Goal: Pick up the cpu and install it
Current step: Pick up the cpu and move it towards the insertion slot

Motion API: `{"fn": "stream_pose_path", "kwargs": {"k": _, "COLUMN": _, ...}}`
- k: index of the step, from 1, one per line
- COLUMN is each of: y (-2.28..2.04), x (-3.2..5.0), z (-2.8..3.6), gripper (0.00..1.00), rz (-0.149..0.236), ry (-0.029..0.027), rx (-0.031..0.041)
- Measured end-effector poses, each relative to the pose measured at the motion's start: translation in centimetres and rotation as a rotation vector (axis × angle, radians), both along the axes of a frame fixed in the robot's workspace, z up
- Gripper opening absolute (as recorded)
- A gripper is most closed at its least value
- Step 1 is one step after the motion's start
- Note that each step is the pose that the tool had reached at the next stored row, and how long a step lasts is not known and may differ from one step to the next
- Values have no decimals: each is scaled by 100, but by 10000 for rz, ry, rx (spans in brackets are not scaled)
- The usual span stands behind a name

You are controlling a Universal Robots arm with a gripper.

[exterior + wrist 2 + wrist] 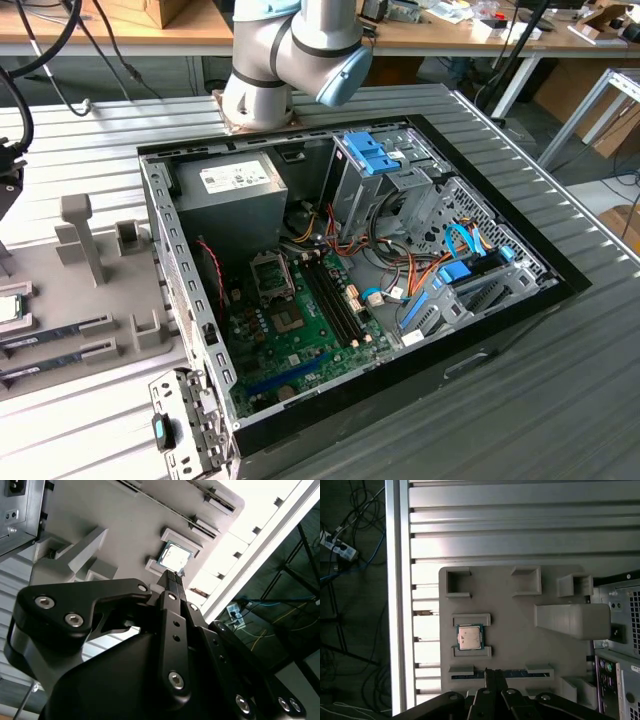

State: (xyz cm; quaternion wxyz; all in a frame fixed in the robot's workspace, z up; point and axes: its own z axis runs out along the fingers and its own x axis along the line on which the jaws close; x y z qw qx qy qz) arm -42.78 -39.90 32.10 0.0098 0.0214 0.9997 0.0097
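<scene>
The cpu [469,638] is a small square chip with a silvery top, lying flat in a framed pocket of a grey holder tray [520,630]. It is also seen in the second wrist view as the cpu [175,557], and at the exterior view's far left as the cpu [8,308]. My gripper [494,676] hangs above the tray, short of the chip and not touching it. Its two black fingers [172,587] are pressed together with nothing between them.
The open computer case [160,200] holds a green motherboard [300,335] with an open socket [272,275], a grey power-supply box [235,185] and blue drive bays [370,155]. Memory sticks [50,335] lie in tray slots. The ribbed table's edge [397,595] runs beside the tray.
</scene>
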Motion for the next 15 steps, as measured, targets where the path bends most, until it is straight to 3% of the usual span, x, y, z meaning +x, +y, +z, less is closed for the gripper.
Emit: {"fn": "stream_pose_path", "kwargs": {"k": 15, "y": 0, "x": 0, "z": 0, "gripper": 11, "rz": 433, "ry": 0, "rx": 0}}
